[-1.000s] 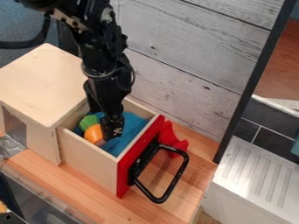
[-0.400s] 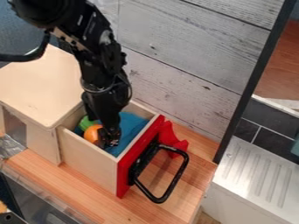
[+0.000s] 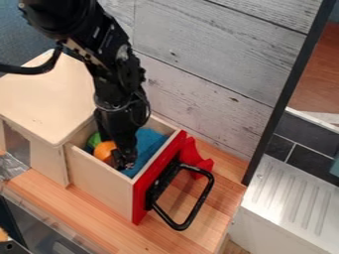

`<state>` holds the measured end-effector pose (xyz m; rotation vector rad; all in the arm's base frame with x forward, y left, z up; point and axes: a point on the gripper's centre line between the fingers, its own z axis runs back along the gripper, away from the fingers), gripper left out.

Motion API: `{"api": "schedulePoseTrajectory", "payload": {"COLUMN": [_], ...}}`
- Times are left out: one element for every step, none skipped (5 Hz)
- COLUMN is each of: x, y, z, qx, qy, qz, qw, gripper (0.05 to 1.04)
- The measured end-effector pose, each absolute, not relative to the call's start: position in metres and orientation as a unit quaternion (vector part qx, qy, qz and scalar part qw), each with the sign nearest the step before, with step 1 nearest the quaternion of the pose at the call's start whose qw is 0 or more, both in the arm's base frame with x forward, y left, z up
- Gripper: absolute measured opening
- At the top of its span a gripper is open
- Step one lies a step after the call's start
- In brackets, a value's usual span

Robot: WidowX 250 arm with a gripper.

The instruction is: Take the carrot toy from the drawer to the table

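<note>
I hang my gripper (image 3: 124,159) down inside the open drawer (image 3: 99,176). Right beside it is the carrot toy (image 3: 102,150), its orange part partly hidden by me; I can't tell whether we touch. On my other side lies blue cloth (image 3: 151,141). Past the cloth stands the drawer's red front (image 3: 142,198), with a black handle (image 3: 198,198) farther out from me. The pale wooden cabinet (image 3: 46,99) sits behind the carrot from my gripper, and the wooden counter (image 3: 86,213) spreads below me.
</note>
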<state>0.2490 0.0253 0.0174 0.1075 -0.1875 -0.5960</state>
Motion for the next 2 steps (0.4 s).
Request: {"api": "schedulePoseTrajectory", "payload": {"x": [0.2504,0.2525], "y": [0.0315,0.0354], "z": [0.0136,0.0126], "qx": [0.055,0.059], "qy": [-0.09,-0.092], "qz": [-0.283,-0.277], "qw": [0.953,0.955], "gripper": [0.966,0.685]}}
